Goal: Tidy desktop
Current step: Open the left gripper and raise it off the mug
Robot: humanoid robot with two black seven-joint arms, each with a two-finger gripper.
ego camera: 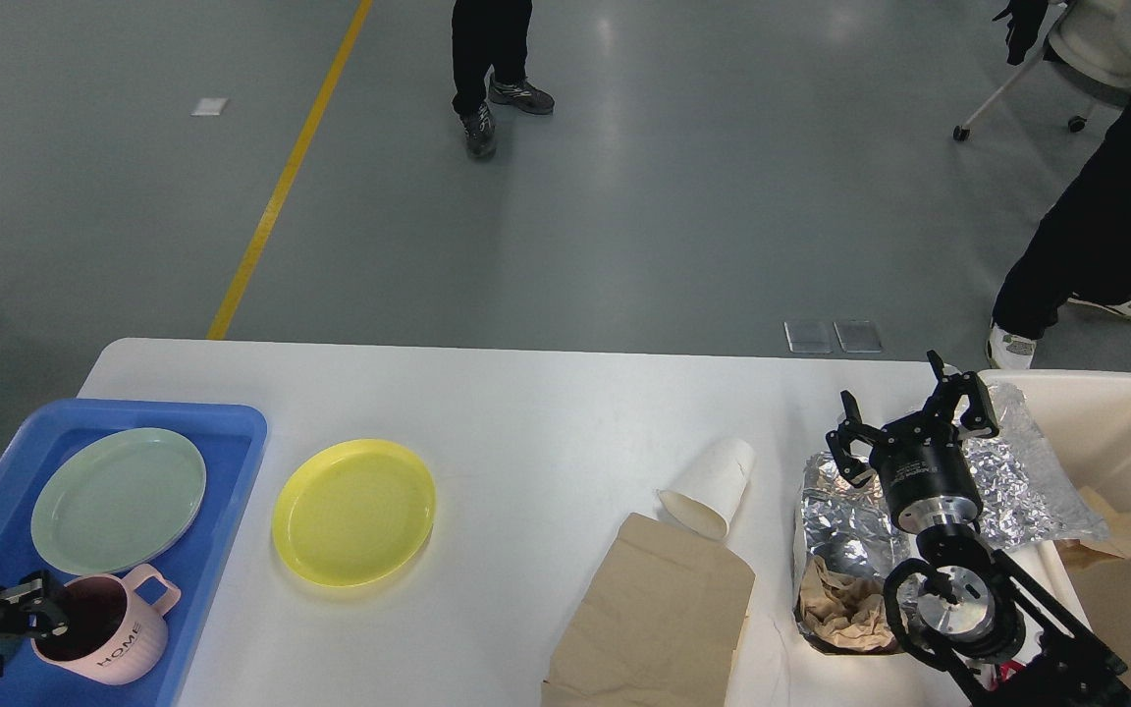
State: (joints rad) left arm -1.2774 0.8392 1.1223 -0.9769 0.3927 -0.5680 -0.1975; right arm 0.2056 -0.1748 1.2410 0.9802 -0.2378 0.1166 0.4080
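**Legible text, head view**

One readable word: "HOME", dark capitals on the ribbed side of the pink mug (pixel 112 640). The lettering runs tilted, rising toward the right. The mug sits in the blue tray (pixel 217 447) at the near left corner of the desktop (pixel 546 412), in front of the pale green plate (pixel 119 499).

Small pale print shows on the black body of the right gripper (pixel 909 424) above the desktop's right edge; too small to read.

No lettering can be made out on the yellow plate (pixel 353 512), white paper cup (pixel 708 486), brown paper bag (pixel 654 614), foil (pixel 1017 481) or cream bin (pixel 1130 417)
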